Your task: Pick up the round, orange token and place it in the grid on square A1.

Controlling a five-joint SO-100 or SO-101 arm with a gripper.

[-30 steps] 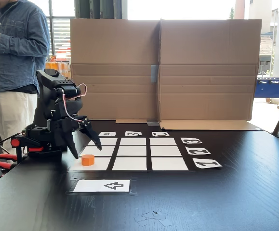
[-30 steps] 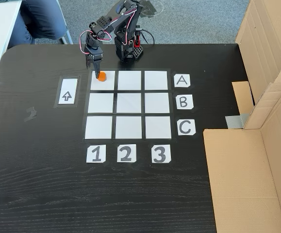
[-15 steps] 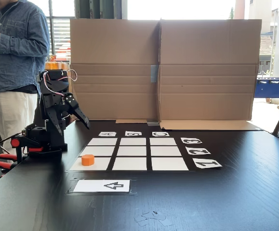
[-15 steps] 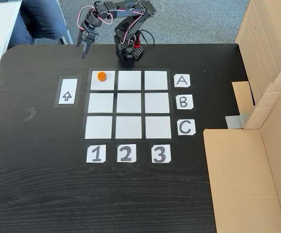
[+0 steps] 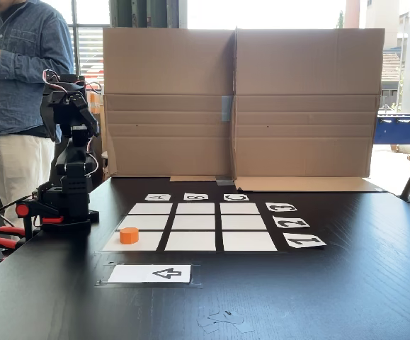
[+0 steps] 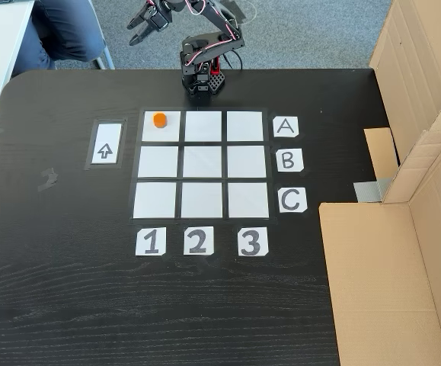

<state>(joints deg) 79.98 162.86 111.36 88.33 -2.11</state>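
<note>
While the claw (image 6: 138, 17) hangs spread open and empty, the token (image 6: 159, 120) sits well below it on square A1 (image 6: 163, 131) of the table (image 6: 68, 290); likely light, rigid, best pinched across its round sides.

From my remote station I count one small bright orange cylindrical plastic token (image 6: 159, 119), also seen in a fixed view (image 5: 129, 235). The three-by-three grid of white paper rectangles (image 6: 202, 164) holds nine cells, three rows of three. I count three white lettered tags, A (image 6: 285, 126), B (image 6: 288, 160) and C (image 6: 292, 200), and three white numbered tags, 1 (image 6: 150, 241), 2 (image 6: 197, 241) and 3 (image 6: 252, 242). I count one white card with a black arrow (image 6: 106, 144). One black robot arm with red and white wiring (image 6: 205, 46) stands on one black wood-grain table (image 6: 75, 290). I see one person in a blue denim shirt (image 5: 17, 64).
</note>
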